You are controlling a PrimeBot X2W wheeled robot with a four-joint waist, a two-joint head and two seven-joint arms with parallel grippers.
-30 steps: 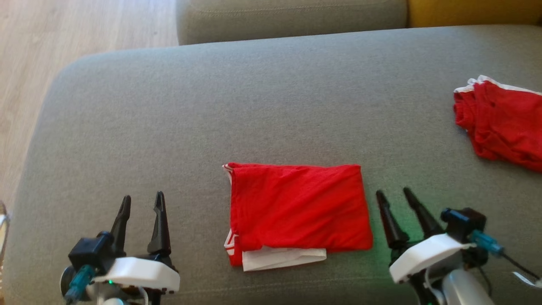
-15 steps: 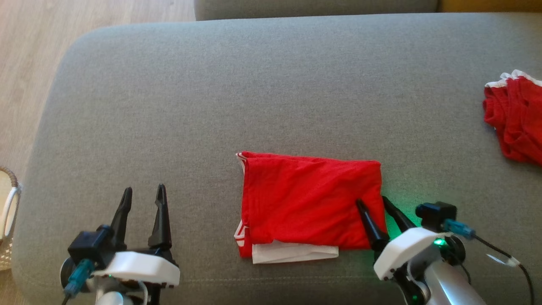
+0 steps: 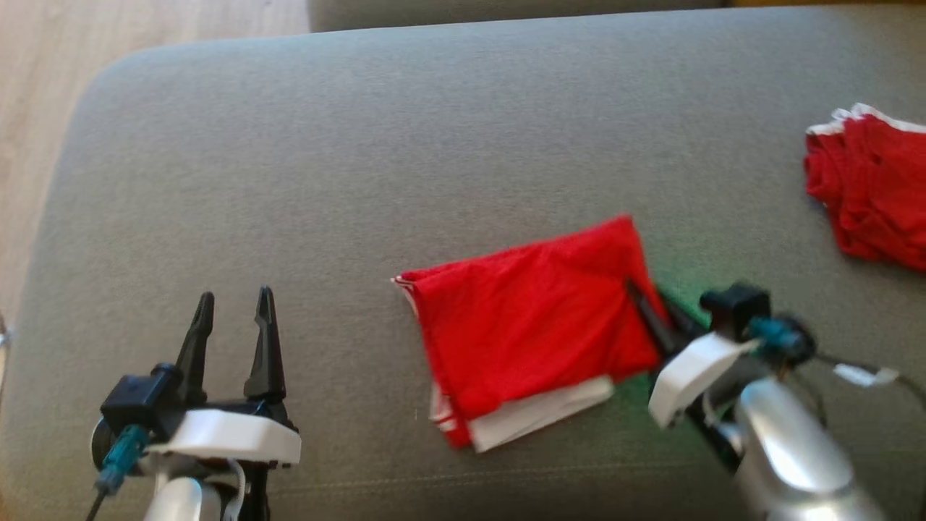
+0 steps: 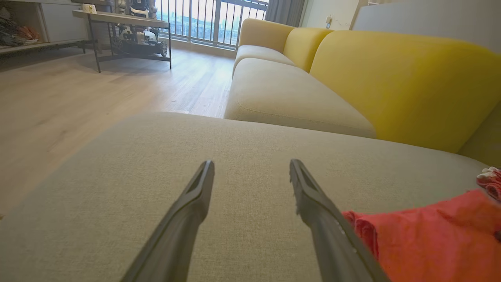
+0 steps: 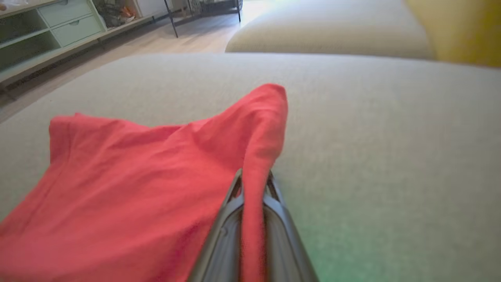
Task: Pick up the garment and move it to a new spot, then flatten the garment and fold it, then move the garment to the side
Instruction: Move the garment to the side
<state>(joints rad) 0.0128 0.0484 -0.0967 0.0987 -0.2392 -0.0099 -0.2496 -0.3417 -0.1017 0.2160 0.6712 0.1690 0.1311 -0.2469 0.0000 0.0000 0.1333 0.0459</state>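
The garment (image 3: 532, 322) is a folded red piece with white trim, lying skewed on the grey cushion (image 3: 362, 159). My right gripper (image 3: 646, 298) is shut on its right edge, and in the right wrist view the red cloth (image 5: 156, 172) is pinched between the fingers (image 5: 231, 196) with the corner lifted. My left gripper (image 3: 231, 325) stands open over bare cushion to the left of the garment. In the left wrist view the open left gripper (image 4: 250, 176) has nothing between its fingers, and the garment (image 4: 426, 235) shows at lower right.
A second red bundle with white trim (image 3: 872, 184) lies at the cushion's right edge. Wooden floor (image 3: 43, 65) lies beyond the cushion's left side. A yellow sofa back (image 4: 403, 78) and another grey seat (image 4: 289, 98) stand behind.
My right gripper went from open beside the garment to shut on its right edge and has dragged that side up the view, turning the garment. The head view also shifted. The left gripper stays open.
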